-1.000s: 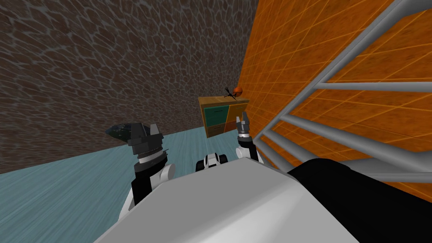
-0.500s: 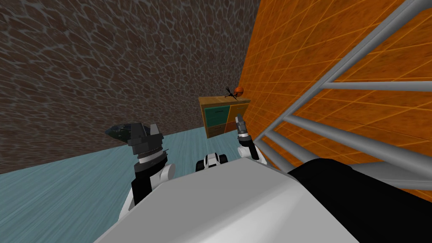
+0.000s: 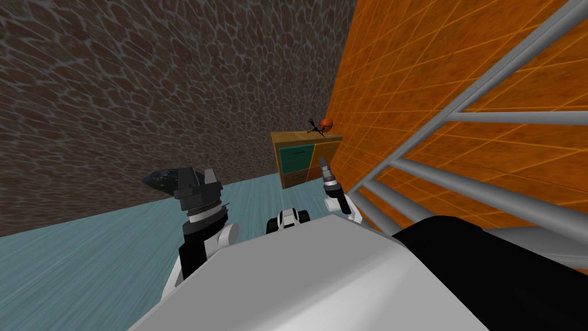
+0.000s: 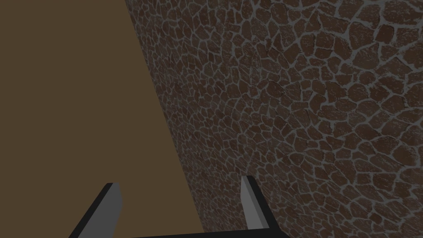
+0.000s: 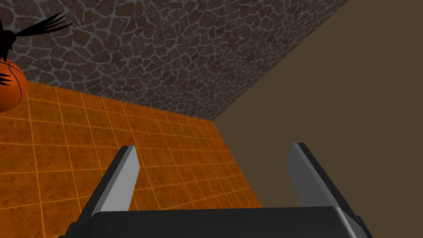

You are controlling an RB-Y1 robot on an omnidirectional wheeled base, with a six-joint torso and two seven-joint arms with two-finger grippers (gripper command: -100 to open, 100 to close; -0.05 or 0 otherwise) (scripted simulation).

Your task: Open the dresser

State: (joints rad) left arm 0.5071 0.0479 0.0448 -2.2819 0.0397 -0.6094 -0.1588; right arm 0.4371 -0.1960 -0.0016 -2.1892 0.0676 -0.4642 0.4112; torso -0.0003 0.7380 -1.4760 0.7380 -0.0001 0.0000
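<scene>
The dresser (image 3: 298,158) is a small wooden chest standing on the floor in the corner where the stone wall meets the orange tiled wall. Its fronts are teal, tan and orange, and they all look shut. My right gripper (image 3: 323,163) hangs raised in front of the dresser's right half, some way short of it, seen edge-on. In the right wrist view that gripper (image 5: 215,173) is open with nothing between its fingers. My left gripper (image 3: 198,174) is held up on my left, far from the dresser, and stands open (image 4: 179,198).
An orange ball and a black spiky thing sit on the dresser's top. Grey slanted bars (image 3: 459,178) run along the orange tiled wall (image 3: 402,86) on my right. Teal floor (image 3: 86,253) spreads to the left.
My right gripper has swung a little to the left and turned, so its fingers now show edge-on. The left arm has not moved.
</scene>
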